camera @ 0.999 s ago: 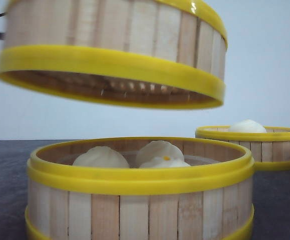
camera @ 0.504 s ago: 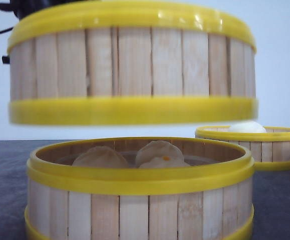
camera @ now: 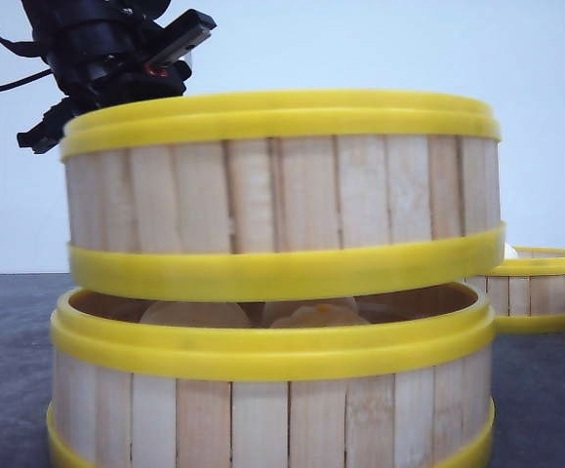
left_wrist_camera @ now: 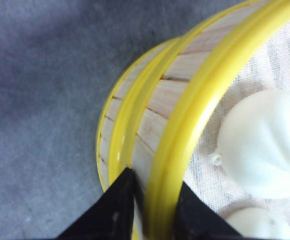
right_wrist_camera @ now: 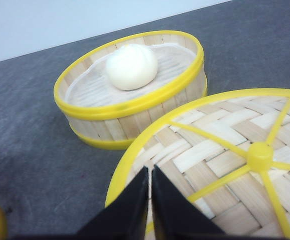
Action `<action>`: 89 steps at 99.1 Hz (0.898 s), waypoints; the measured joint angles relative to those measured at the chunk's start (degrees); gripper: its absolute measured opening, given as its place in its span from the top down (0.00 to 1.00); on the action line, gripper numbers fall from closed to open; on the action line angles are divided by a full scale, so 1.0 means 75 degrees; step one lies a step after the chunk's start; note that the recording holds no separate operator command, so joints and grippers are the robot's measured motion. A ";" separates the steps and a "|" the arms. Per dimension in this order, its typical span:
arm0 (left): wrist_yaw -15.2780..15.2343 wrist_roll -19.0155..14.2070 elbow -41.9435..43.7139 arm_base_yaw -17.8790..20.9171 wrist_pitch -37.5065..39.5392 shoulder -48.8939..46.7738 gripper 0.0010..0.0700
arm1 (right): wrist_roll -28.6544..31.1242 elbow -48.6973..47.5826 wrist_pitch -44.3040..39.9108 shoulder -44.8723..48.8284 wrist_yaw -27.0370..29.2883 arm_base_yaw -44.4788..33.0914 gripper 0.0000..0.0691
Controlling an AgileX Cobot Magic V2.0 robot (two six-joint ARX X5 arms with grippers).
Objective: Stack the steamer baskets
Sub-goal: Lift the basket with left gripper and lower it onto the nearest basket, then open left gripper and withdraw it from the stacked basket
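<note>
A steamer basket (camera: 282,195) with pale slats and yellow rims hangs slightly tilted just above a second steamer basket (camera: 262,409) standing on the dark table. A narrow gap between them shows the buns (camera: 302,314) in the lower one. My left gripper (left_wrist_camera: 155,182) is shut on the upper basket's wall, one finger outside and one inside, next to white buns (left_wrist_camera: 265,142). The lower basket's rim (left_wrist_camera: 100,150) shows beneath. My right gripper (right_wrist_camera: 150,172) is shut with nothing in it, over a woven lid (right_wrist_camera: 225,150).
A third steamer basket (right_wrist_camera: 134,110) holding one white bun (right_wrist_camera: 132,66) stands beyond the lid; in the front view this basket (camera: 545,288) peeks out at the right, behind the stack. The left arm (camera: 106,49) shows above the held basket's far left rim.
The held basket has come down from high above the lower basket to just over its rim. Its earlier strong tilt has levelled out, and the left arm has come into view.
</note>
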 joint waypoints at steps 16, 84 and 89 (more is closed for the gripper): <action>0.0020 -0.0055 0.0000 0.0006 -0.0175 0.0402 0.94 | 0.0000 0.0000 0.0000 0.0000 0.0000 0.0000 0.99; 0.0082 0.0082 0.0090 0.0052 -0.0589 0.0600 0.94 | 0.0000 0.0000 0.0000 0.0000 0.0009 0.0000 0.99; 0.0082 0.0079 0.0090 0.0052 -0.0583 0.0603 0.94 | 0.0000 0.0000 0.0000 0.0000 0.0009 0.0000 0.99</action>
